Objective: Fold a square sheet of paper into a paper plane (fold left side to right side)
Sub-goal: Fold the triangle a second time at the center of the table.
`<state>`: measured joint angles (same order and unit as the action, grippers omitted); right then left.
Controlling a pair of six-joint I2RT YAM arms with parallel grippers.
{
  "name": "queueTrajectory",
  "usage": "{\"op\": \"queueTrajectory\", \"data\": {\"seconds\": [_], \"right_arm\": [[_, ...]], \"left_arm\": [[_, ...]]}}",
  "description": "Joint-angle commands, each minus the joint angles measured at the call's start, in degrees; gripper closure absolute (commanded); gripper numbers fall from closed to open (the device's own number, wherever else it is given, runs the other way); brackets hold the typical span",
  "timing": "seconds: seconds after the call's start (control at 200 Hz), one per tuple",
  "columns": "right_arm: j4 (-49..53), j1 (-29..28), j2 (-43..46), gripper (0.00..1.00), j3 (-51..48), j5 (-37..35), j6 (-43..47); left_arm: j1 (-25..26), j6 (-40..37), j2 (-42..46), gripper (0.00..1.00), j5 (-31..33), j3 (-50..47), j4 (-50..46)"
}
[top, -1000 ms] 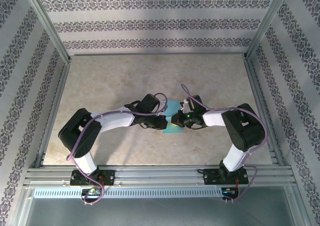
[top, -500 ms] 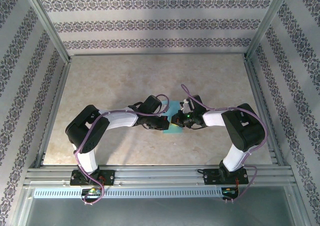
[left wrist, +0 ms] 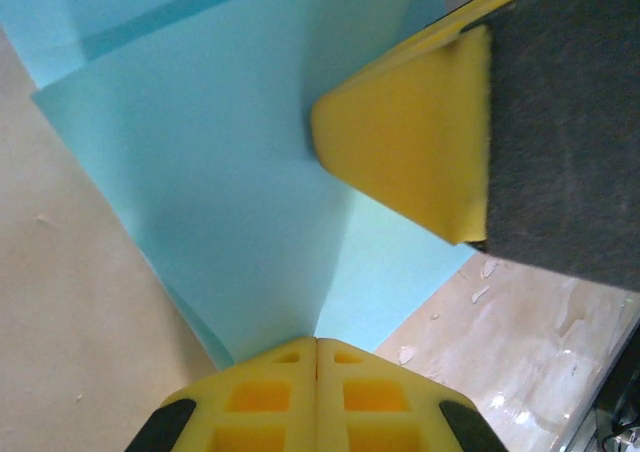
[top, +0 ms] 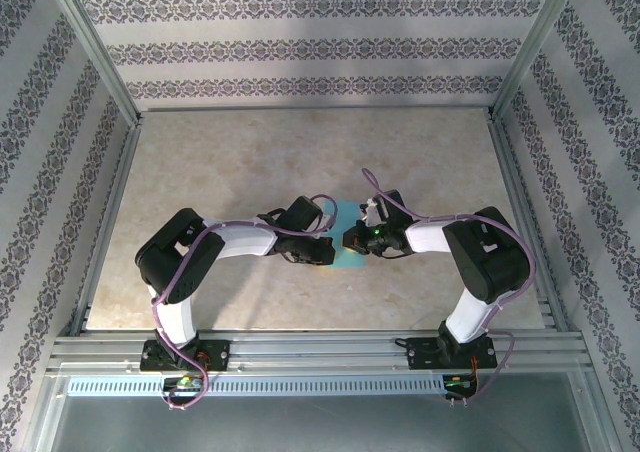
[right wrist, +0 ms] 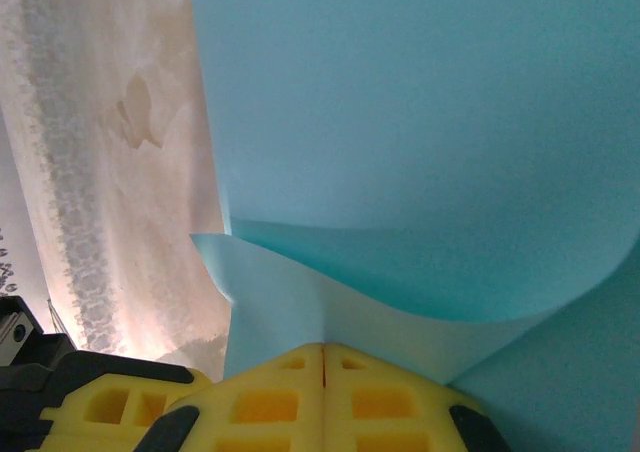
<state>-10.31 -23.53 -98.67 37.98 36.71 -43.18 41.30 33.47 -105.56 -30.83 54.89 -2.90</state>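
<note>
The square sheet of paper is turquoise and lies mid-table, partly folded, between the two arms. My left gripper is at its near left part. In the left wrist view its jaws are shut on the paper, with a crease running up from their seam. My right gripper meets the sheet from the right. Its jaws are shut on a raised, curling flap of the paper. One yellow fingertip of the right gripper rests against the sheet, close to my left jaws.
The marble-look tabletop spreads out to the left and far side. Aluminium rails run along the near edge, and patterned walls close in the sides. Small white flecks lie on the table beside the paper.
The left arm has swung its elbow rightward, and its gripper has come down a little with the paper. The right arm has stayed still.
</note>
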Motion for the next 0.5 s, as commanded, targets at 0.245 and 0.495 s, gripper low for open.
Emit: {"op": "queueTrajectory", "data": {"seconds": [0.245, 0.495], "right_arm": [[3.2, -0.6, -0.7, 1.0, -1.5, -0.9, 1.3], [3.3, -0.7, -1.2, 1.0, -1.3, -0.9, 1.4]], "left_arm": [[0.7, -1.0, -0.9, 1.0, 1.9, -1.3, 0.9], [0.7, -0.9, 0.6, 1.0, 2.6, -1.7, 1.0]]}}
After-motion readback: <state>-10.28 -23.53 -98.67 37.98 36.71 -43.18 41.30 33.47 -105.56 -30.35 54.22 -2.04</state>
